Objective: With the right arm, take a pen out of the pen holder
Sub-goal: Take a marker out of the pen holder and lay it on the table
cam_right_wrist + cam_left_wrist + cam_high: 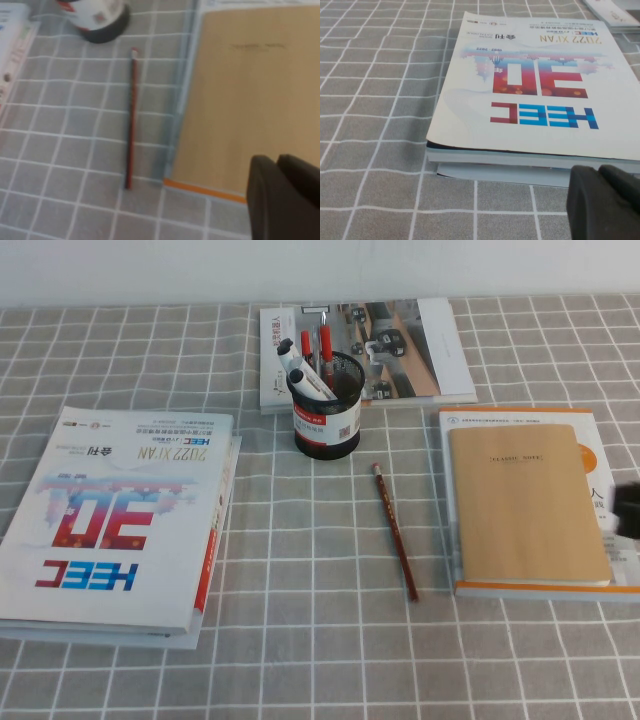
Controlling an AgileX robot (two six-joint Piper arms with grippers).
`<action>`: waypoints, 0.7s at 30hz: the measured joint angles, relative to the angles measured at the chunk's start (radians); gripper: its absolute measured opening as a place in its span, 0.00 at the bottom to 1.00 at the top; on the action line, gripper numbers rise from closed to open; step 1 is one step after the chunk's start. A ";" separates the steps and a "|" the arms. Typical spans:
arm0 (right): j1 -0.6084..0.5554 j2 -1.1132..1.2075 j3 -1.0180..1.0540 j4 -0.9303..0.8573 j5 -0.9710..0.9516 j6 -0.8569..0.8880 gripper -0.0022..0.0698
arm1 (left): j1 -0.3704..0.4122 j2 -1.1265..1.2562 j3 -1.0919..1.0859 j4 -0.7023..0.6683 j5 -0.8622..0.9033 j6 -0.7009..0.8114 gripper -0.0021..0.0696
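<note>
Sitting shut: both end effectors close to the books, pens in their holder

A desk with a grey checked cloth fills the high view. The biggest thing on it is a stack of white books at the lower left of the frame, with large red and blue letters on top. At the right of the frame lies a tan notebook. It rests on a white book with an orange edge. A magazine lies flat at the upper middle.

The black mesh pen holder stands upright just in front of the magazine, covering its near edge. The pens stick up out of it, some red, some white with black caps.

The right end effector is a dark shape at the right edge of the frame, over the book under the notebook. Its fingers are pressed together and hold nothing. The left end effector shows only in the left wrist view, low by the edge of the white stack. Its fingers look pressed together too.

A red pencil lies flat on the cloth, between the holder and the notebook, touching neither.
</note>
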 joint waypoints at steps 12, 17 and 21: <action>0.321 0.380 -0.256 -0.061 -0.321 -0.010 0.01 | 0.000 0.000 0.000 0.000 0.000 0.000 0.02; 0.383 0.508 -0.352 -0.091 -0.378 -0.109 0.07 | 0.000 0.000 0.000 0.000 0.000 0.000 0.02; 0.405 0.594 -0.399 -0.096 -0.448 -0.206 0.24 | 0.000 0.000 0.000 0.000 0.000 0.000 0.02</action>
